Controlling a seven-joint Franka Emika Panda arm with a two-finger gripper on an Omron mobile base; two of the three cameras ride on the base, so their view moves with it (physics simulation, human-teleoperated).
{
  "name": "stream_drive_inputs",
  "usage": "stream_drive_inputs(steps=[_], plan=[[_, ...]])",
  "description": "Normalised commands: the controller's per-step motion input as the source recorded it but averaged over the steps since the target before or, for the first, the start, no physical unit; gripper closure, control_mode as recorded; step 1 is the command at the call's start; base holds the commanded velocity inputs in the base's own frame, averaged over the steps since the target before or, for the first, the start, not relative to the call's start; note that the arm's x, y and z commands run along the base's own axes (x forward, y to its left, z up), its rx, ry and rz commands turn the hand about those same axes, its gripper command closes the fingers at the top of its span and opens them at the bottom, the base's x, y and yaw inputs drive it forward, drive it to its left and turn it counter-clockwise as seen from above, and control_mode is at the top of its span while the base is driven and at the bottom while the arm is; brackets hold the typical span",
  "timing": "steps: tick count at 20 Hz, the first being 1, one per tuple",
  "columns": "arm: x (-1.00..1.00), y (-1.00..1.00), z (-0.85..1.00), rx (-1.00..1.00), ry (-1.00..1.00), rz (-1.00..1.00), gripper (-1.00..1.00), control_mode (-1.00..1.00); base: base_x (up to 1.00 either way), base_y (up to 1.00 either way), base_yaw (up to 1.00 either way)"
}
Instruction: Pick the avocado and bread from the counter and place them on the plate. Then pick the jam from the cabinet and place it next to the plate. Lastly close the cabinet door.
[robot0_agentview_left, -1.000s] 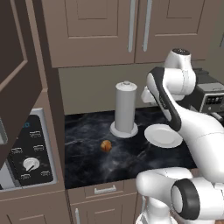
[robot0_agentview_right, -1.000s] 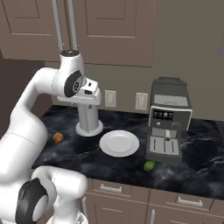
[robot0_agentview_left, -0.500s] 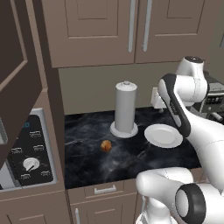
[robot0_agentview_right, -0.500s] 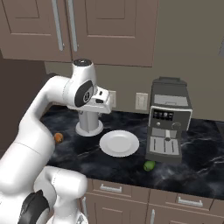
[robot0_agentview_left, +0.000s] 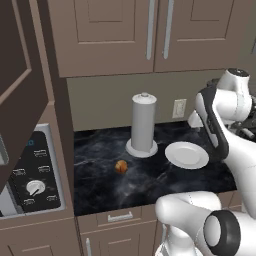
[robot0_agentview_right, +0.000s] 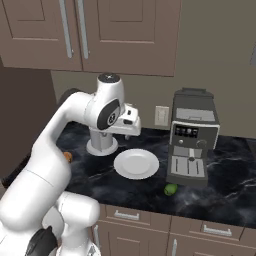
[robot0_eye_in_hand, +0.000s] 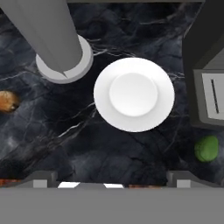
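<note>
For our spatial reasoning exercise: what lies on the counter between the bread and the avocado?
The empty white plate lies between the bread and the avocado, seen in the hand view.

Your arm has swung rightward along the worktop (robot0_agentview_right: 225, 165), from in front of the paper-towel holder (robot0_agentview_left: 143, 125) toward the coffee machine (robot0_agentview_right: 192, 137). Its pincer (robot0_eye_in_hand: 112, 175) has spread wide and now hangs above the plate (robot0_eye_in_hand: 134, 94), holding nothing, well above the worktop's front edge.

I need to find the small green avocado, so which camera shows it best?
The hand view: the small dark green avocado lies unobstructed on black counter. The right base view shows it smaller, before the grey coffee machine.
</note>
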Motion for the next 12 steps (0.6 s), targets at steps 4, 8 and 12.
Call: stream_drive_inputs(steps=[4,8,12], plan=[[-0.30,-0.51,0.00,-0.02,0.00,0.00,-1.00,-1.00,0.00,0.00,0.00],[-0.45,-0.54,0.00,-0.05,0.00,0.00,-1.00,-1.00,0.00,0.00,0.00],[-0.38,-0.51,-0.01,-0.08,0.00,-0.03,-1.00,-1.00,0.00,0.00,0.00]])
